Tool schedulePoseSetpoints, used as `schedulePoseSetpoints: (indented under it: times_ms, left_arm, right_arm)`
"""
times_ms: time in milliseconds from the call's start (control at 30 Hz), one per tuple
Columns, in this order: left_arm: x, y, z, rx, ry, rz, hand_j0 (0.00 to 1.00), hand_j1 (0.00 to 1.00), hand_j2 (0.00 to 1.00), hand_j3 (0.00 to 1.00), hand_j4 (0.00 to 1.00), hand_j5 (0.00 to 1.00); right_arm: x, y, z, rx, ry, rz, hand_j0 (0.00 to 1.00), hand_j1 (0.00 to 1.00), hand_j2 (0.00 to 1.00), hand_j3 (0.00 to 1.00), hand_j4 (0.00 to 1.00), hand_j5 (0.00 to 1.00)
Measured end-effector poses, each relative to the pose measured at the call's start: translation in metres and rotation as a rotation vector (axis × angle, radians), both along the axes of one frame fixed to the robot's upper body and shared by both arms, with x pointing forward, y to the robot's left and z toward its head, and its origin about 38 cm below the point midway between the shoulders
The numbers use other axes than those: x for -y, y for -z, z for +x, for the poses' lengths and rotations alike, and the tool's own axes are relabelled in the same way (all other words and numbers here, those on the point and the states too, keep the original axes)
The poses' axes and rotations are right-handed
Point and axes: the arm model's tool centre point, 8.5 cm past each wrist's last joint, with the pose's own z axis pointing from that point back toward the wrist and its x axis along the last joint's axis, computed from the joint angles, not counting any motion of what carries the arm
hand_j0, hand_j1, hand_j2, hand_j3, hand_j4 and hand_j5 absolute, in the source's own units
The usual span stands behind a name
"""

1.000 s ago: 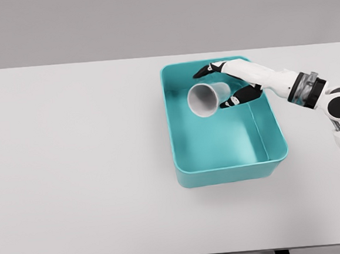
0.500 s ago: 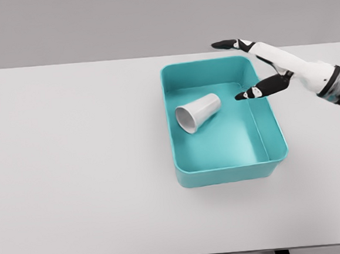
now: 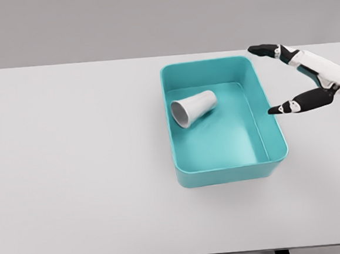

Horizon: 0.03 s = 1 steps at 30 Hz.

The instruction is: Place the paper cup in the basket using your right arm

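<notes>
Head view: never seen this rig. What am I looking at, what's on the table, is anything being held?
This is a simulator render from a camera on a humanoid robot's head, looking down at a white table. The white limb with dark fingertips entering from the right is the robot's right hand, a five-finger hand rather than a gripper. Its fingers are spread and it holds nothing; it sits beside the right wall of the basket. The left arm is out of view. On the table stands a teal basket. Inside it a paper cup lies on its side near the far left part, mouth facing the lower left. So the cup is already in the basket.
</notes>
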Motion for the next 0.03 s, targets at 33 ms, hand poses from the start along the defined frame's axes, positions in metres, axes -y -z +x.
schedulePoseSetpoints:
  times_ms: [33]
  left_arm:
    - [0.0,0.0,0.0,0.0,-0.002,-0.001,1.0,1.0,1.0,1.0,1.0,1.0]
  right_arm:
    - [0.0002,-0.0006,0.0,0.002,0.001,0.001,0.99,0.99,0.99,0.99,0.99,0.99]
